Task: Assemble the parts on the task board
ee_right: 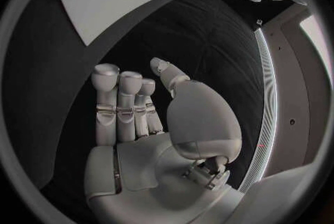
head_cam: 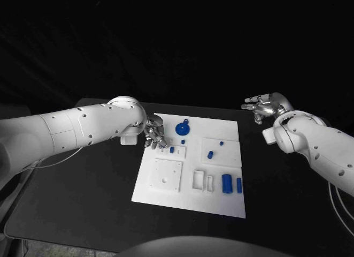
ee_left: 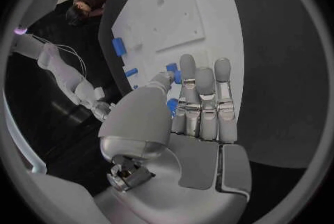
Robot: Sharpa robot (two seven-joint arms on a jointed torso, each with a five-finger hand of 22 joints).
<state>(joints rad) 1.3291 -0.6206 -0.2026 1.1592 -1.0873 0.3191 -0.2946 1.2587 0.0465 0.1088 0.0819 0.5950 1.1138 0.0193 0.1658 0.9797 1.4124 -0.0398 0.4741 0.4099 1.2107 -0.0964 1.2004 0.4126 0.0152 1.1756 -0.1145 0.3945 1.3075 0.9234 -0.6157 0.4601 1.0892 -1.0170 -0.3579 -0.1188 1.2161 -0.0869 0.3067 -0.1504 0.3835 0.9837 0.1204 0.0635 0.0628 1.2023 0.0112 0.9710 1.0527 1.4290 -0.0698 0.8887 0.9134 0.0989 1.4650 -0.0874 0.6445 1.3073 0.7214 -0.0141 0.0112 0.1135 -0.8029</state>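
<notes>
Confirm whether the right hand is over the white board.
No: in the head view the right hand hangs above the black table, off the far right corner of the white board.

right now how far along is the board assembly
Early, it seems. On the task board, the round blue part and two blue cylinders lie loose; whether the small pieces near the middle are seated I cannot tell. In hand: a small blue part, in the left hand, which hangs over the board's left edge. The right hand waits open off the board. Most placing remains.

Black table [head_cam: 84,209] under white task board [head_cam: 215,201]
</notes>
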